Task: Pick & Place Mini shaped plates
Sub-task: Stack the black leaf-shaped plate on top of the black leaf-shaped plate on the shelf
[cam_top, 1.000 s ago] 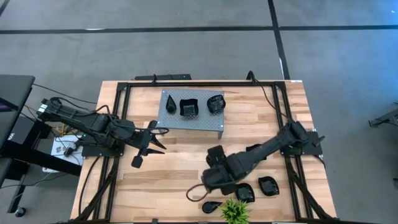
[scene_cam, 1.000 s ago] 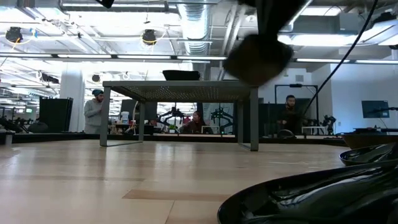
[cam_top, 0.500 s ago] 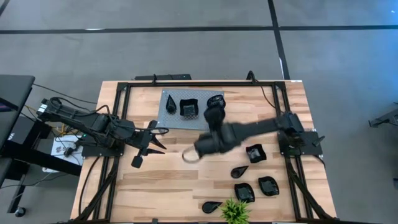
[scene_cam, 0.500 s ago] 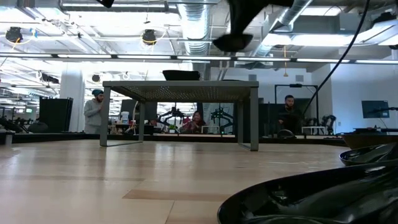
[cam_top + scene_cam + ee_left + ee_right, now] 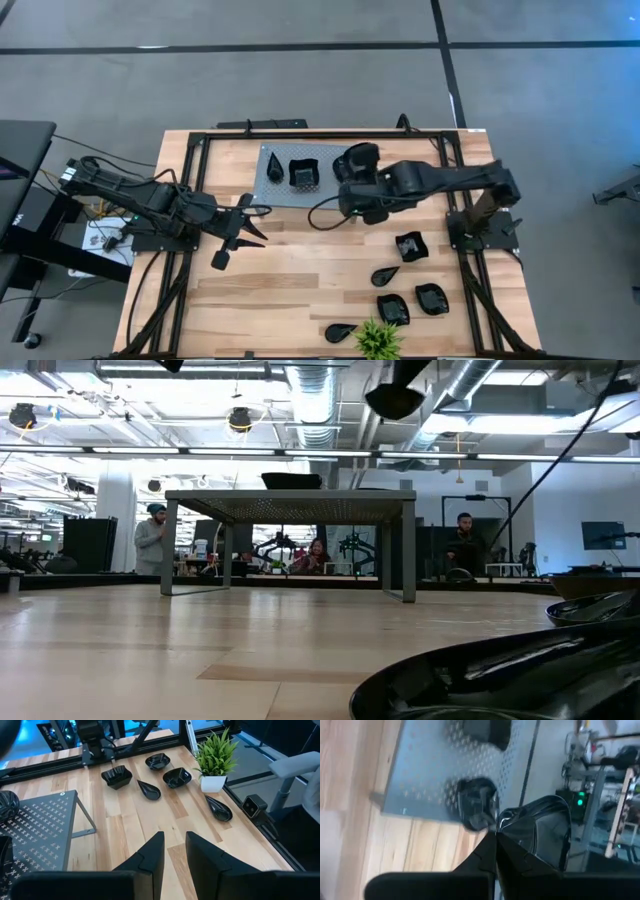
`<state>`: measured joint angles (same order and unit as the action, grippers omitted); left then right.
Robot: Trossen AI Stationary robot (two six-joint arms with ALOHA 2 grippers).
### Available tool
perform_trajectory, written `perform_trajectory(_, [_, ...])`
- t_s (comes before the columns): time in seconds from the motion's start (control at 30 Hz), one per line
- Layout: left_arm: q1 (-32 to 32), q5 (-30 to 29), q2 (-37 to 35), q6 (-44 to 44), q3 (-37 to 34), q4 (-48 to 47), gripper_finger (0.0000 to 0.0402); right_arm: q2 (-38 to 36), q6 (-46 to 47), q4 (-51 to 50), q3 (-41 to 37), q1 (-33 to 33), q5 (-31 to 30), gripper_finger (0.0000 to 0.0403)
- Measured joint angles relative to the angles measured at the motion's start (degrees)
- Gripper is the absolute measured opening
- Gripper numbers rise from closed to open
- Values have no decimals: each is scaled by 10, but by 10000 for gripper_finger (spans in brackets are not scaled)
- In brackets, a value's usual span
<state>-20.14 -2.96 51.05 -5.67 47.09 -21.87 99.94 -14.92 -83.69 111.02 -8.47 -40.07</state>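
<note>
Several glossy black mini plates show. My right gripper (image 5: pixel 355 175) is shut on one plate (image 5: pixel 358 158) above the right end of the grey perforated stand (image 5: pixel 285 190). In the low view this plate (image 5: pixel 395 400) hangs high over the stand (image 5: pixel 290 500). A squarish plate (image 5: pixel 303 173) rests on the stand top, and another plate (image 5: pixel 477 807) sits below the held one. Several more (image 5: pixel 410 246) (image 5: pixel 385 274) (image 5: pixel 432 297) lie on the table's right near part. My left gripper (image 5: pixel 240 232) waits open, left of the stand. My right gripper pinches the plate by its raised rim (image 5: pixel 507 820) between the two shut fingers (image 5: pixel 487 852). The plate's bowl (image 5: pixel 542 832) sticks out beyond the fingertips. It is lifted clear, above the stand's right end.
A small green plant (image 5: pixel 377 340) in a white pot (image 5: pixel 212 782) stands at the near edge, with a teardrop plate (image 5: pixel 340 332) beside it. Black frame rails (image 5: pixel 300 134) run round the table. Bare wood (image 5: pixel 280 280) lies between the arms. People show in the room behind (image 5: pixel 150 540).
My right gripper has swung from the table's near right part toward the far edge and upward, carrying the plate. It now hangs over the stand's right end. The plate stays lifted clear throughout.
</note>
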Motion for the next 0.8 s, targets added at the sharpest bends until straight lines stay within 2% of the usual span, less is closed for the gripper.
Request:
perform_trajectory(0.1, [0, 0, 0, 6, 0, 0, 81, -26, -56, 85, -94, 11, 30, 0])
perform_trajectory(0.2, [0, 0, 0, 16, 0, 0, 81, -52, -114, 158, -181, 21, 28, 0])
perform_trajectory(0.33, [0, 0, 0, 17, 0, 0, 81, -70, -141, 238, -249, 48, 51, 0])
perform_trajectory(0.57, [0, -4, 0, 17, 0, 1, 81, -56, -137, 270, -265, 104, 122, 0])
perform_trajectory(0.8, [0, -4, 1, 17, 0, 3, 81, -46, -135, 317, -265, 129, 119, 3])
